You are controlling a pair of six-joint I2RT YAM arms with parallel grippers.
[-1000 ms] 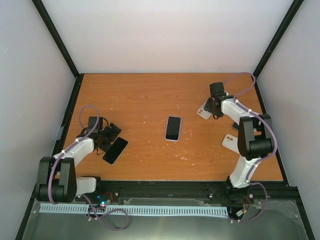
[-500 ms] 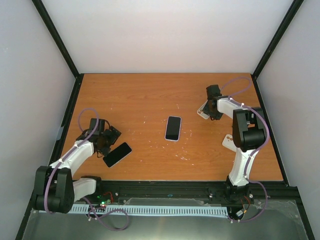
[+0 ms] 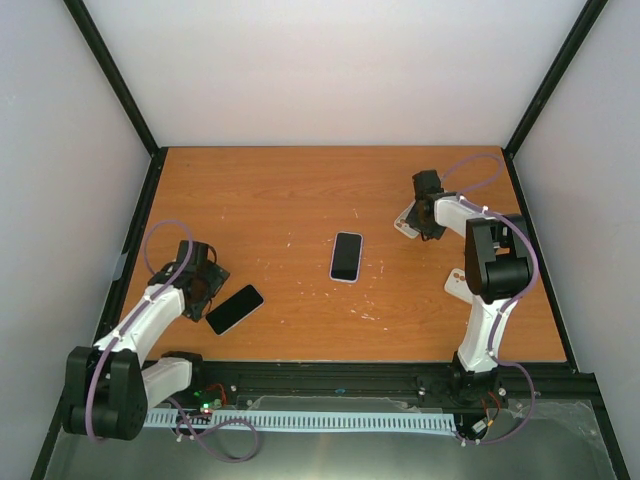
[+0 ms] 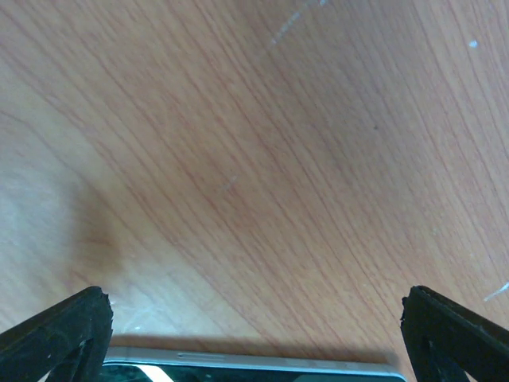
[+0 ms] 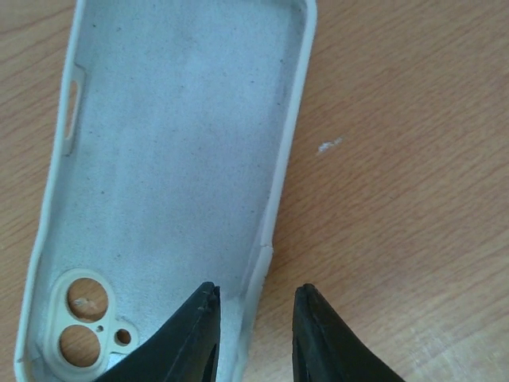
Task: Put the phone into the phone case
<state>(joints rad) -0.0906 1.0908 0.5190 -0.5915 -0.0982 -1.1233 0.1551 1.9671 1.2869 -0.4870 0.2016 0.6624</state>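
Note:
A black phone [image 3: 235,308] lies at an angle on the wooden table near the left. Only its top edge [image 4: 246,368] shows in the left wrist view. My left gripper [image 3: 207,280] [image 4: 256,293] is wide open and empty, just left of that phone and not touching it. A second dark phone [image 3: 346,256] lies at mid table. A white phone case [image 3: 406,224] [image 5: 171,151] lies open side up at the far right. My right gripper [image 3: 424,213] [image 5: 254,290] straddles its right rim near the camera holes, jaws slightly apart.
Another white case [image 3: 459,283] lies beside the right arm, partly hidden by it. Black frame posts stand at the table's left and right edges. White walls close in the table on three sides.
The black phone turned to a flatter angle. My left gripper then drew back to the left, away from it. My right gripper came down and partly closed at the white case.

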